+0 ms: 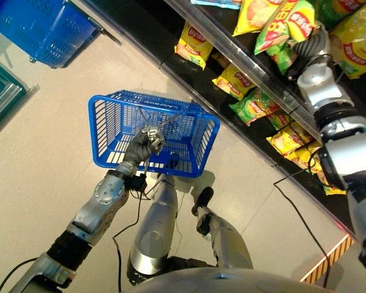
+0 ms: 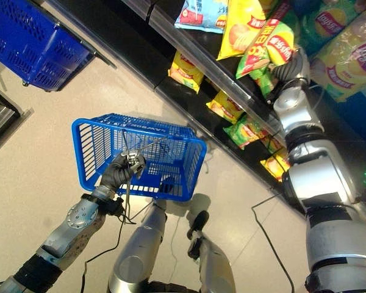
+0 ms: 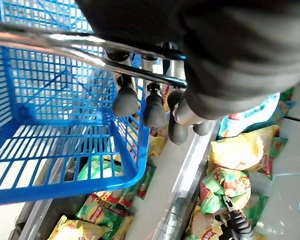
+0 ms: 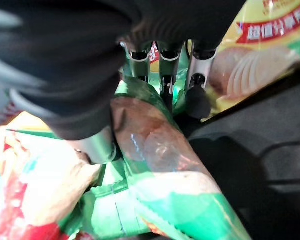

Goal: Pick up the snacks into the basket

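Your left robot hand (image 1: 147, 142) is curled round the blue basket's (image 1: 113, 131) wire handle; your right robot hand (image 4: 140, 75) pinches a green snack bag (image 4: 155, 165) on the far-right shelf (image 1: 256, 79), bag's long axis running along the fingers.

Pale speckled floor (image 1: 55, 201) — dark store shelving (image 1: 146, 27) runs diagonally, a striped yellow strip (image 1: 329, 259) at its foot.

Two blue baskets: one near (image 1: 152, 131), one far left (image 1: 43, 27). Two hands, left (image 1: 145, 145) and right (image 1: 310, 47).

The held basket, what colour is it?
Blue basket, wire handle; clearest in the left eye view.
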You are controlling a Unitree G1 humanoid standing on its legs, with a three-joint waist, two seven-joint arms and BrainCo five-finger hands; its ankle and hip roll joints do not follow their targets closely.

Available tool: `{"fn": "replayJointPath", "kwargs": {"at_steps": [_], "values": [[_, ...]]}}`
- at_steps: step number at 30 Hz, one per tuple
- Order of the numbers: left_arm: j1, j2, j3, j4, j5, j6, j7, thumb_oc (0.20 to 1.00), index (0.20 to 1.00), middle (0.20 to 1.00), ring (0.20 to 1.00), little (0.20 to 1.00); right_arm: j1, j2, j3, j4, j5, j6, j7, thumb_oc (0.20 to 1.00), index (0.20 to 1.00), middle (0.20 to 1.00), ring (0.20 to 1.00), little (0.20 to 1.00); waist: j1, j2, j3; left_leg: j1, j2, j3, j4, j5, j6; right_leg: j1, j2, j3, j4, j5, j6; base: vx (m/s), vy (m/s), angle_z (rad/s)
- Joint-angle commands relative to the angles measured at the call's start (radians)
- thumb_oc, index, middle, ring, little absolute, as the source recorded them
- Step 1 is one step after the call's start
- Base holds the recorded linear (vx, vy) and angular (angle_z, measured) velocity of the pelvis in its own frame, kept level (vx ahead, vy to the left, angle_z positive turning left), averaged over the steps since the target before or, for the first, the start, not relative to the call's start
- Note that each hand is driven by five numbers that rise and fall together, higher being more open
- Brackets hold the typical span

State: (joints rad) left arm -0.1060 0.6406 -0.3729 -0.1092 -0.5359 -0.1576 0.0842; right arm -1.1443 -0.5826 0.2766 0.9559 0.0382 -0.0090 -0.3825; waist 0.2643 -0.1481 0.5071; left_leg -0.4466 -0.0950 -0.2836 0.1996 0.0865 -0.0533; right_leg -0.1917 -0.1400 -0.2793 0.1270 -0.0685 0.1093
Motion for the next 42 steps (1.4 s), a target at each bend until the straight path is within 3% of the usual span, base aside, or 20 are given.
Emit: {"fn": "replayJointPath", "kwargs": {"at_steps": [1,7,10,15,18,23,26,28,30,34,36,42], "values": [[0.061,-0.038,0.115,-0.191,0.016,-0.108,0.008,0.2,0.2,0.2,0.2,0.2,0.206,-0.017,-0.069,-0.324,-0.029,-0.081,-0.111,0.2,0.2,0.2,0.2,0.2,-0.07,0.004,-0.129,0.04,-0.002,0.085,0.065,-0.145,0.037,-0.016,-0.031,0.055,-0.009,0.039,0.035,0.05,0.039,-0.1],[0.105,-0.094,0.185,-0.174,0.03,-0.09,0.003,0.2,0.2,0.2,0.2,0.2,0.656,0.072,-0.266,-0.753,-0.125,-0.119,-0.042,0.2,0.2,0.2,0.2,0.2,-0.136,-0.001,-0.219,0.105,0.005,0.12,0.036,-0.151,0.049,0.026,-0.04,0.074,-0.039,0.047,0.042,0.06,0.031,-0.29],[0.122,-0.102,0.197,-0.18,0.034,-0.085,-0.001,0.2,0.2,0.2,0.2,0.2,0.722,0.081,-0.295,-0.818,-0.14,-0.118,-0.019,0.2,0.2,0.2,0.2,0.2,-0.142,-0.003,-0.238,0.122,0.008,0.128,0.024,-0.151,0.05,0.037,-0.04,0.08,-0.049,0.049,0.044,0.06,0.011,-0.31],[0.156,-0.149,0.269,-0.175,0.068,-0.083,-0.019,0.2,0.2,0.2,0.2,0.2,0.951,0.116,-0.363,-1.04,-0.129,-0.192,0.115,0.2,0.2,0.2,0.2,0.2,-0.2,0.01,-0.316,0.198,0.025,0.173,-0.001,-0.166,0.051,0.072,-0.033,0.126,-0.072,0.052,0.05,0.08,0.029,-0.25],[0.161,-0.161,0.279,-0.177,0.071,-0.088,-0.03,0.2,0.2,0.2,0.2,0.2,1.034,0.12,-0.359,-1.076,-0.1,-0.221,0.183,0.2,0.2,0.2,0.2,0.2,-0.216,0.014,-0.334,0.212,0.03,0.186,-0.007,-0.17,0.051,0.076,-0.033,0.141,-0.073,0.051,0.049,0.05,0.019,-0.28],[0.118,-0.156,0.265,-0.172,0.067,-0.101,-0.04,0.2,0.2,0.2,0.2,0.2,1.11,0.103,-0.279,-1.067,-0.052,-0.249,0.282,0.2,0.2,0.2,0.2,0.2,-0.235,0.016,-0.318,0.178,0.031,0.189,0.017,-0.169,0.046,0.034,-0.033,0.153,-0.052,0.05,0.047,-0.08,-0.003,-0.12],[0.019,-0.154,0.206,-0.159,0.056,-0.112,-0.039,0.2,0.2,0.2,0.2,0.2,1.111,0.055,-0.152,-1.042,-0.037,-0.252,0.376,0.2,0.2,0.2,0.2,0.2,-0.24,0.013,-0.265,0.122,0.034,0.186,0.04,-0.155,0.037,-0.019,-0.026,0.154,-0.027,0.054,0.036,-0.13,-0.024,-0.06],[-0.016,-0.156,0.185,-0.153,0.054,-0.115,-0.035,0.2,0.2,0.2,0.2,0.2,1.094,0.043,-0.119,-1.029,-0.044,-0.255,0.383,0.2,0.2,0.2,0.2,0.2,-0.24,0.015,-0.25,0.107,0.033,0.182,0.044,-0.15,0.035,-0.031,-0.024,0.151,-0.02,0.053,0.034,-0.09,-0.018,0.1],[-0.139,-0.167,0.101,-0.139,0.044,-0.125,-0.017,0.2,0.2,0.2,0.2,0.2,0.991,0.017,0.044,-0.957,-0.077,-0.253,0.41,0.2,0.2,0.2,0.2,0.2,-0.226,0.018,-0.197,0.069,0.03,0.174,0.059,-0.138,0.03,-0.068,-0.019,0.149,0.002,0.055,0.028,-0.18,-0.022,0.02],[-0.245,-0.188,0.042,-0.109,0.03,-0.136,0.007,0.2,0.2,0.2,0.2,0.2,0.875,0.021,0.177,-0.875,-0.116,-0.249,0.416,0.2,0.2,0.2,0.2,0.2,-0.214,0.017,-0.157,0.04,0.027,0.167,0.071,-0.129,0.025,-0.097,-0.015,0.145,0.022,0.054,0.024,-0.11,-0.031,0.03],[-0.349,-0.213,-0.033,-0.082,0.027,-0.141,0.027,0.2,0.2,0.2,0.2,0.2,0.759,0.04,0.307,-0.79,-0.188,-0.242,0.416,0.2,0.2,0.2,0.2,0.2,-0.198,0.018,-0.129,0.018,0.023,0.156,0.075,-0.12,0.018,-0.118,-0.013,0.141,0.038,0.052,0.022,-0.08,-0.039,0.03],[-0.488,-0.273,-0.113,-0.057,0.015,-0.146,0.061,0.2,0.2,0.2,0.2,0.2,0.639,0.129,0.417,-0.623,-0.279,-0.225,0.376,0.2,0.2,0.2,0.2,0.2,-0.18,0.023,-0.092,-0.015,0.016,0.141,0.089,-0.113,0.011,-0.151,-0.015,0.132,0.065,0.047,0.02,-0.04,-0.026,0.13]]}}
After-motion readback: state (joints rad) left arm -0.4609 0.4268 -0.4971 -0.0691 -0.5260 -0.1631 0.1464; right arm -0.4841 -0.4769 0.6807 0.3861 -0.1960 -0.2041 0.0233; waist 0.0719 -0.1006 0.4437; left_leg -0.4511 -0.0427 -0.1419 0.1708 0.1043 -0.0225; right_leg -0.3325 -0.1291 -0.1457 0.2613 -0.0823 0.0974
